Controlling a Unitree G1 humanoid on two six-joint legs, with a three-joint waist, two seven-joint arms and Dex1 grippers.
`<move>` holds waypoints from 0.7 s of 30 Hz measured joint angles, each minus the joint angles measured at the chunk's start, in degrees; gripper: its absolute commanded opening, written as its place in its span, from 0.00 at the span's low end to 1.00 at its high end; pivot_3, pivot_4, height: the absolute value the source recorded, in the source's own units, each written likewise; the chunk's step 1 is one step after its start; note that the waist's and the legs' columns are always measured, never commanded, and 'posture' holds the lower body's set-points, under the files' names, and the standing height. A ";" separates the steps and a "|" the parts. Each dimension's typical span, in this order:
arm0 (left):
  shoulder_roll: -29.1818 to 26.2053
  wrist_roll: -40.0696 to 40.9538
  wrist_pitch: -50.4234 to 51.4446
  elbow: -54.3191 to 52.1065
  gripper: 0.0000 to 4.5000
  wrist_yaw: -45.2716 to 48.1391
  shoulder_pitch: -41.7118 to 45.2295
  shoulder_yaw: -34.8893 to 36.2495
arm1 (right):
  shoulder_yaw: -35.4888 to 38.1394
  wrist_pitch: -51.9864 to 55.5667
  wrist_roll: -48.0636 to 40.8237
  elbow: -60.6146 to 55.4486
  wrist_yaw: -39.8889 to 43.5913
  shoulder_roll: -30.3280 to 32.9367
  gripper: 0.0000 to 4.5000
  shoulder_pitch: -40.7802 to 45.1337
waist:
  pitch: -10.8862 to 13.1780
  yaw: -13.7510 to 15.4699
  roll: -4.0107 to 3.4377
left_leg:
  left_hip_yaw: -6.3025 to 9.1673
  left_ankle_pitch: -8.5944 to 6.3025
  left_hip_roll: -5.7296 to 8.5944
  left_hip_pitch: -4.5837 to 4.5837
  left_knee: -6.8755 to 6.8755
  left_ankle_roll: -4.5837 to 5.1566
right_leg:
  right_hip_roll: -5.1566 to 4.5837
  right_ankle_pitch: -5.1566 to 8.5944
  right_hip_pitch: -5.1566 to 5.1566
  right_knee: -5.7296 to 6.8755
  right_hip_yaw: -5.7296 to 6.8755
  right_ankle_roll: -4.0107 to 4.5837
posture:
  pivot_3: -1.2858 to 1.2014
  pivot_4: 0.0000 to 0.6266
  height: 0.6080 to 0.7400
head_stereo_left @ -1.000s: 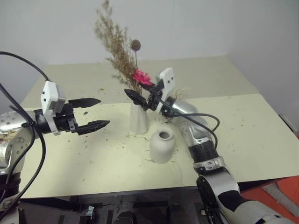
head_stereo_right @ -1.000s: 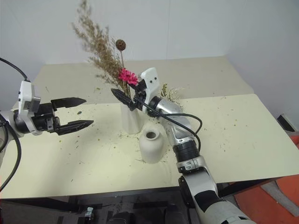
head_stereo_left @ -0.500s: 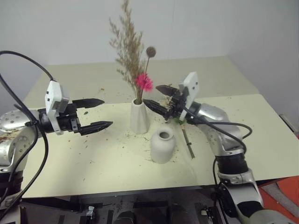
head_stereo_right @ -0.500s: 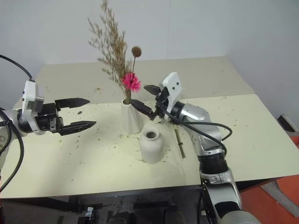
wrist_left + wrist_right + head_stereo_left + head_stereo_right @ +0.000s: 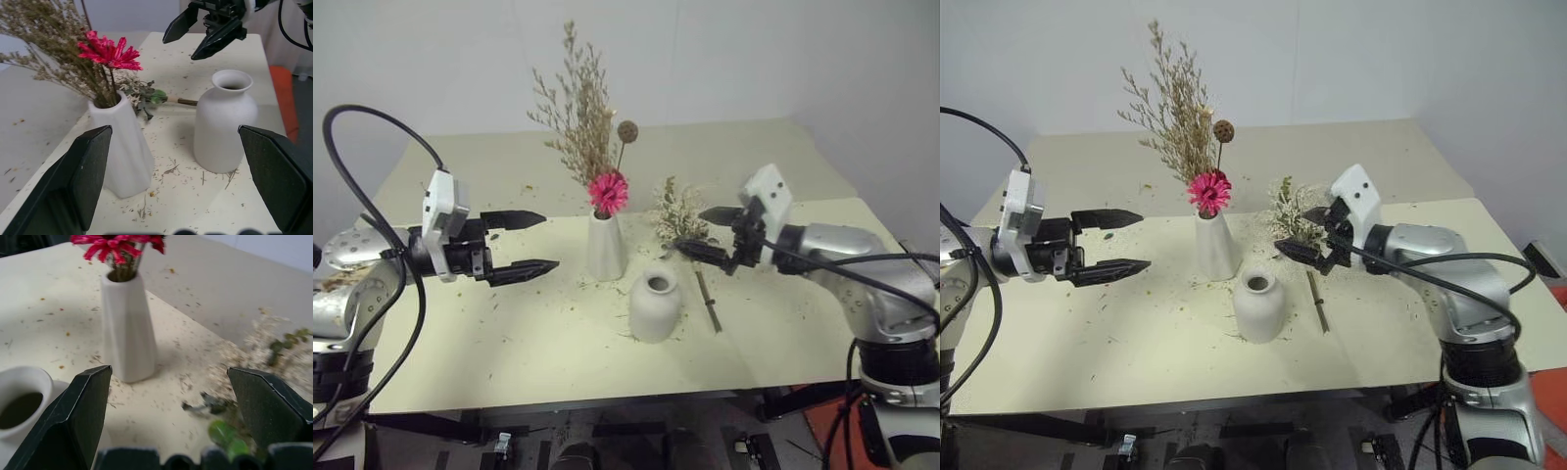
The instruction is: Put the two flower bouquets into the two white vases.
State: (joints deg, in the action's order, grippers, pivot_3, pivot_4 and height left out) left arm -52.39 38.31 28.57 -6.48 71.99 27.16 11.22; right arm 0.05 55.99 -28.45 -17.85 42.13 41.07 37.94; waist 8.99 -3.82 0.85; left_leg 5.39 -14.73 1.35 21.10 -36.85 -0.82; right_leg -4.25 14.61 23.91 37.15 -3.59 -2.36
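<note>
One of two placements judged complete: tan dried-grass bouquet with pink daisy [image 5: 608,191] standing upright in tall tapered white vase [image 5: 605,247].

Outstanding: cream-white blossom bouquet with green leaves [image 5: 680,217] lying flat on table [image 5: 783,323] just right of tall vase, stem running toward table's near edge. Squat rounded white vase [image 5: 655,305] empty, standing just in front of tall vase and slightly to its right.

Right gripper [image 5: 708,232] hovering above lying bouquet, right of tall vase, jaws spread wide, holding nothing. Left gripper [image 5: 527,242] left of tall vase, well apart, jaws also wide and empty.

Changes against earliest frame: right gripper then at tall vase's mouth beside stems, now withdrawn rightward; grass bouquet then leaning left, now settled nearly upright. Left gripper largely unchanged.
</note>
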 measured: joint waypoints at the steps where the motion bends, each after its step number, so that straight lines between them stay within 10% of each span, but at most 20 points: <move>1: 0.00 0.00 -0.06 0.32 1.00 0.86 0.27 -0.28 | -0.51 3.71 0.03 0.63 -0.63 1.21 1.00 1.24 | 0.00 -0.01 0.00 | -0.01 0.00 0.00 0.00 -0.01 0.00 | 0.00 0.00 0.00 0.00 0.00 0.00 | 0.52 0.24 1.00; 10: -0.27 -0.81 -1.01 4.04 1.00 6.63 4.52 -2.25 | -5.41 34.04 0.10 8.80 -8.34 -2.31 1.00 13.89 | 0.00 -0.05 0.00 | -0.01 0.00 -0.01 0.07 -0.01 0.01 | 0.01 -0.01 0.07 0.00 0.00 0.01 | 0.52 0.24 1.00; 21: -0.15 -2.22 -1.16 5.08 1.00 8.19 5.49 -2.68 | -16.20 29.11 5.63 24.90 -11.45 -7.94 1.00 16.77 | 0.00 -0.19 0.00 | -0.02 0.00 0.01 0.08 -0.02 0.01 | -0.02 -0.01 0.11 0.03 0.00 0.01 | 0.52 0.24 1.00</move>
State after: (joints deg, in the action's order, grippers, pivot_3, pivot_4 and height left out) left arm -52.54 36.09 27.41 -1.40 80.18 32.65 8.54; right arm -16.16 85.10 -22.82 7.05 30.69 33.13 54.70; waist 8.99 -4.01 0.85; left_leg 5.38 -14.73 1.37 21.18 -36.87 -0.81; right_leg -4.27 14.60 24.02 37.18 -3.59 -2.35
